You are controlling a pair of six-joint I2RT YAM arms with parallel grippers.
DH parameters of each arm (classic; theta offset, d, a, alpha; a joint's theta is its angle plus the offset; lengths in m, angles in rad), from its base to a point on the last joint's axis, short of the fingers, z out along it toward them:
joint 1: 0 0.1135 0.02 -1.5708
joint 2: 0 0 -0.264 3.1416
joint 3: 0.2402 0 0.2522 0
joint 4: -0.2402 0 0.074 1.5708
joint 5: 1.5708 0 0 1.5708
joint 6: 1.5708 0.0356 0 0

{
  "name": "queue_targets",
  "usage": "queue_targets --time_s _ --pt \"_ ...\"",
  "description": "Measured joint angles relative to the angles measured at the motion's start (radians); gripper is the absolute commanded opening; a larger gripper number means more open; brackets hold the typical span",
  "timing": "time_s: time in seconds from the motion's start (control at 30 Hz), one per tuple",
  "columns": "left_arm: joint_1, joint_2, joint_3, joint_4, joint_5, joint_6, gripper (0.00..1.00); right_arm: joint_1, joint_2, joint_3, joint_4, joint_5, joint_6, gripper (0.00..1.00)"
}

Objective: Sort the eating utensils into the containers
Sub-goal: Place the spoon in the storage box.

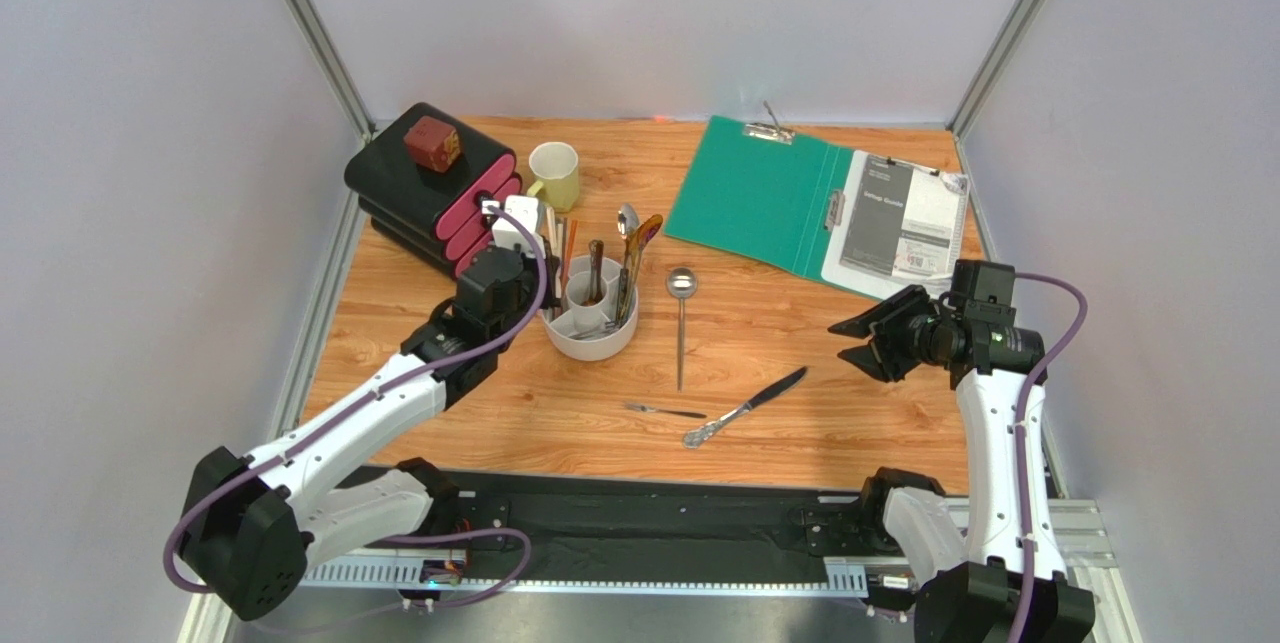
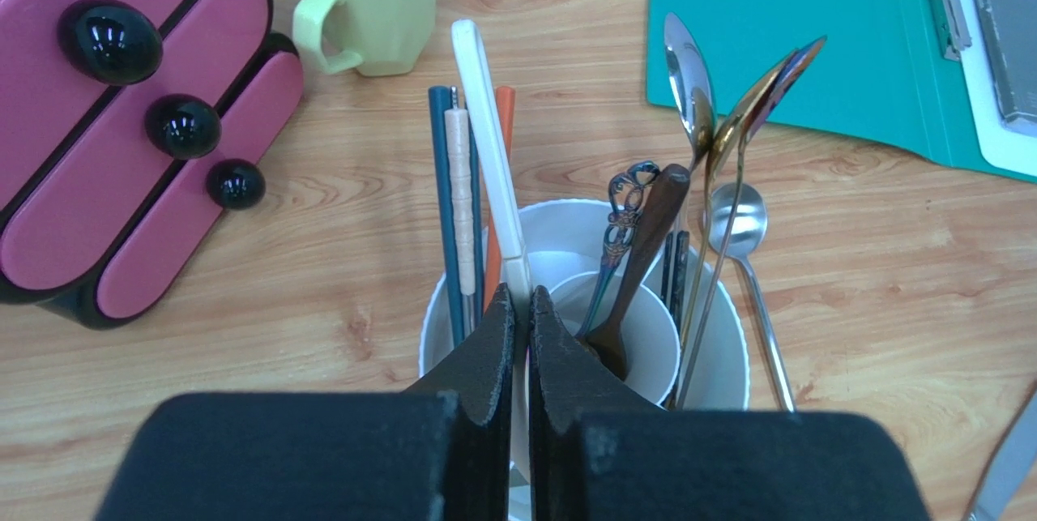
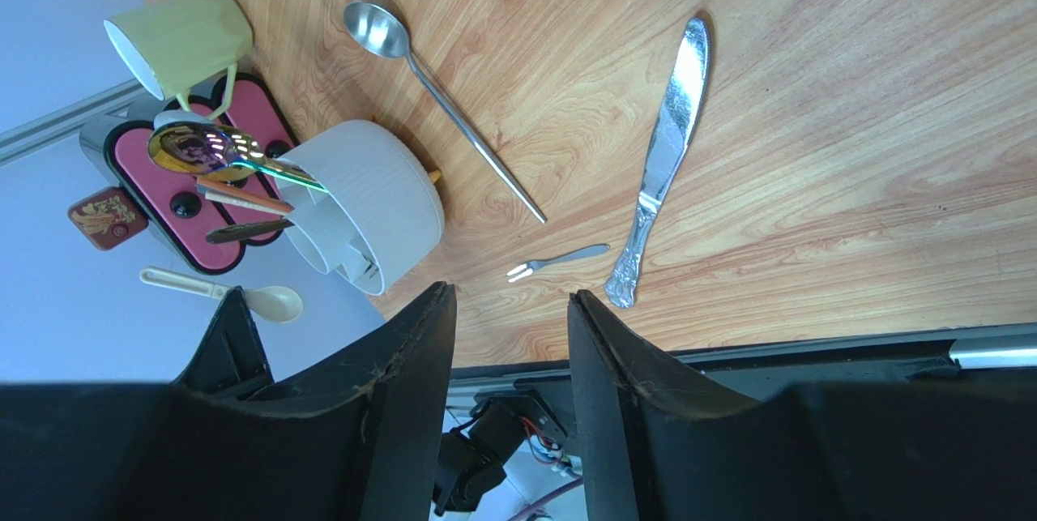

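Left claw (image 2: 521, 305), lower centre, together at holder (image 2: 730, 351) rim; right claw (image 3: 511, 297) apart, empty. Risk: withdrawal snags leaning spoons (image 2: 688, 71), tipping holder.

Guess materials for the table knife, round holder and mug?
Knife: polished metal, probably steel; mirror glare along the blade. Holder: matte white, ceramic or plastic, cannot tell. Mug: pale yellow with soft sheen, likely glazed ceramic.

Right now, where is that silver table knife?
In the top view, the knife lies flat on the table toward its near edge, right of the white holder, beside the small fork.
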State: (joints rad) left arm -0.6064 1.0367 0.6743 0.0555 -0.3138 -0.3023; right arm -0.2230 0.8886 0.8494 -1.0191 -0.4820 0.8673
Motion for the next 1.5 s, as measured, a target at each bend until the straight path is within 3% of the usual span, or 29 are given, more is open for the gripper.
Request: queue_targets --time_s 0.47,0.97,1.2,1.5 --pt "0.0 0.221 0.029 0.135 0.014 0.005 0.0 0.0 0.0 0.0 0.0 0.0 0.0 0.44" --pt "-0.005 0.247 0.06 0.122 0.061 0.008 0.01 0.0 0.01 -0.019 0.018 -0.003 0.0 0.42" --pt "-0.021 0.256 0.057 0.109 0.069 0.007 0.17 0.003 0.009 -0.019 0.048 -0.03 0.0 0.43" --pt "-0.022 0.257 0.045 0.075 0.063 -0.001 0.29 0.006 0.007 -0.019 0.061 -0.042 0.0 0.43"
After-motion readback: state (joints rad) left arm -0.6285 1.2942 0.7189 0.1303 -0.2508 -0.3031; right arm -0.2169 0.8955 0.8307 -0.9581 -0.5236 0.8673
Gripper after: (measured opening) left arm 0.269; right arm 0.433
